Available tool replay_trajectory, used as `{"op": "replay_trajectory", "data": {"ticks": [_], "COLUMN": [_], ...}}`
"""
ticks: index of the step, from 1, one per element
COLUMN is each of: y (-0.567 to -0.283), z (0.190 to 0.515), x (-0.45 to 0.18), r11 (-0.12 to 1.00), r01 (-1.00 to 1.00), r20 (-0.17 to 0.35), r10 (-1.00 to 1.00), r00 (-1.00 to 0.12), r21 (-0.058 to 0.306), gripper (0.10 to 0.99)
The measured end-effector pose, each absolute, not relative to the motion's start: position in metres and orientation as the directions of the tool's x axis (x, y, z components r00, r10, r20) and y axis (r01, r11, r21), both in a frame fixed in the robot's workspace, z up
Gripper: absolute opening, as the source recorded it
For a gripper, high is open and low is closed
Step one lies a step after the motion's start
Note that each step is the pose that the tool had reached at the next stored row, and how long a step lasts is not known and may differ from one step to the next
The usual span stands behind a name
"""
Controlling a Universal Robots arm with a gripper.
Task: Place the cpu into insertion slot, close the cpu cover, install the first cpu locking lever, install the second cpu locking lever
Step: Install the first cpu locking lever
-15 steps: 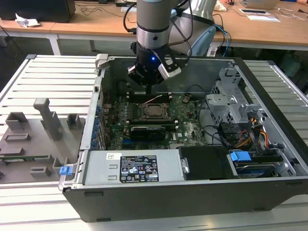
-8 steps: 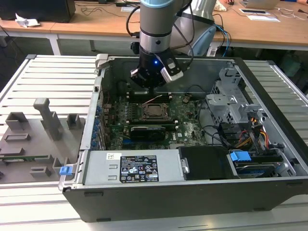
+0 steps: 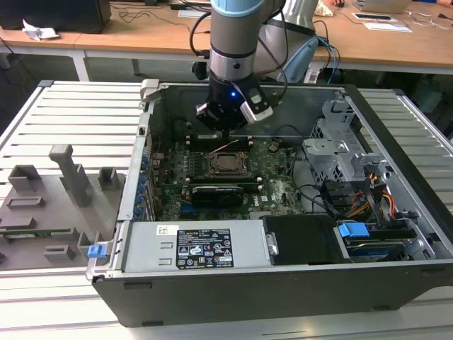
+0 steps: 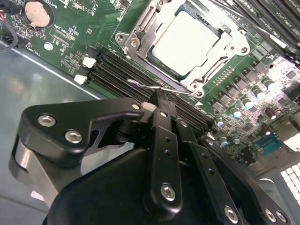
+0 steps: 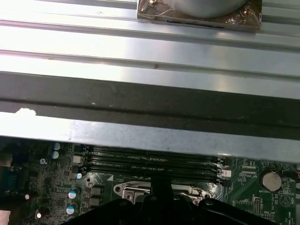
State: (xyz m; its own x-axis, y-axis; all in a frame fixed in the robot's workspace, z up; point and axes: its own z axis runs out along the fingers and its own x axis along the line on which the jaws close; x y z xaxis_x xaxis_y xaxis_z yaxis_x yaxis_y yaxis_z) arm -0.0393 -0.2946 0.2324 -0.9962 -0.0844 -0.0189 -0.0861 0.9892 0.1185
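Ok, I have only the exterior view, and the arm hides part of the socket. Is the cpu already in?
Observer: Yes. In the second wrist view the cpu is seated on the board.
Operator: And the cover?
Observer: The cpu cover lies flat around it, closed.
Operator: Where is the gripper tip?
Observer: The gripper is right beside a thin wire lever at the cover's edge, on the side of the memory slots. I cannot tell whether they touch.
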Motion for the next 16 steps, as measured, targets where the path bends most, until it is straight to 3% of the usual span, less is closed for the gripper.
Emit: {"op": "replay_trajectory", "data": {"ticks": [16], "y": [-0.292], "z": [0.222], "x": [-0.025], "r11": [0.989], "r01": [-0.092], "r20": [-0.018], "r10": [-0.09], "r00": [-0.996], "r21": [0.118], "gripper": [0.106]}}
